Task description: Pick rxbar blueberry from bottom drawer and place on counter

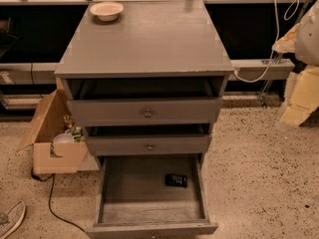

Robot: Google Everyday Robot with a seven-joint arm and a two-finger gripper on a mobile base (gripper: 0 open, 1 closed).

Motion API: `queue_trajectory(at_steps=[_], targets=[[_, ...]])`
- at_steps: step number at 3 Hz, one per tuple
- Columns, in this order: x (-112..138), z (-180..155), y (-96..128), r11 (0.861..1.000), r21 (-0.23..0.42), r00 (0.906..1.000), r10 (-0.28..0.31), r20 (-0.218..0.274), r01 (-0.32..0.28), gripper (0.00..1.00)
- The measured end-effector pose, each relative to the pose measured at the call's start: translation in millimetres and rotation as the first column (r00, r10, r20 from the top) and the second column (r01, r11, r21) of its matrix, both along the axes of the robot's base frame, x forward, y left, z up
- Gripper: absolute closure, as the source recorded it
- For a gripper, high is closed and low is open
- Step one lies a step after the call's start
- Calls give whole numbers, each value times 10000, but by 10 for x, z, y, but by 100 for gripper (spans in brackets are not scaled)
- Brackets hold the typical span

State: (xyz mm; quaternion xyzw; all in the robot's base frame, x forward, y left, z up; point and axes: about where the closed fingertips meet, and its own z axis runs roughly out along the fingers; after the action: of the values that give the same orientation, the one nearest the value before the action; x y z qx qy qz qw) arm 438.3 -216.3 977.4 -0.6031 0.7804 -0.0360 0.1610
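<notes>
The rxbar blueberry (pixel 176 180) is a small dark navy bar lying flat on the worn grey floor of the bottom drawer (pixel 124 203), right of its middle and towards the back. That drawer is pulled fully open. The counter (pixel 149 39) is the flat grey cabinet top above it. My gripper (pixel 300 96) shows only as a pale white and yellowish shape at the right edge of the view. It is well to the right of the cabinet, above the floor and far from the bar.
A cream bowl (pixel 106 10) stands on the counter's back left corner. The two shallower knobbed drawers (pixel 147 112) are slightly open. An open cardboard box (pixel 52 133) with small items sits on the floor to the left. A black cable (pixel 55 203) and a white cord (pixel 269 59) trail nearby.
</notes>
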Motion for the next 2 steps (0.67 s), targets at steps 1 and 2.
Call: queue_trajectory(at_steps=[1,2], targets=[[0,0,0,10000,0,10000,0,0,0,0],[18,-76,48,9992,376,9999,-107,106,103,0]])
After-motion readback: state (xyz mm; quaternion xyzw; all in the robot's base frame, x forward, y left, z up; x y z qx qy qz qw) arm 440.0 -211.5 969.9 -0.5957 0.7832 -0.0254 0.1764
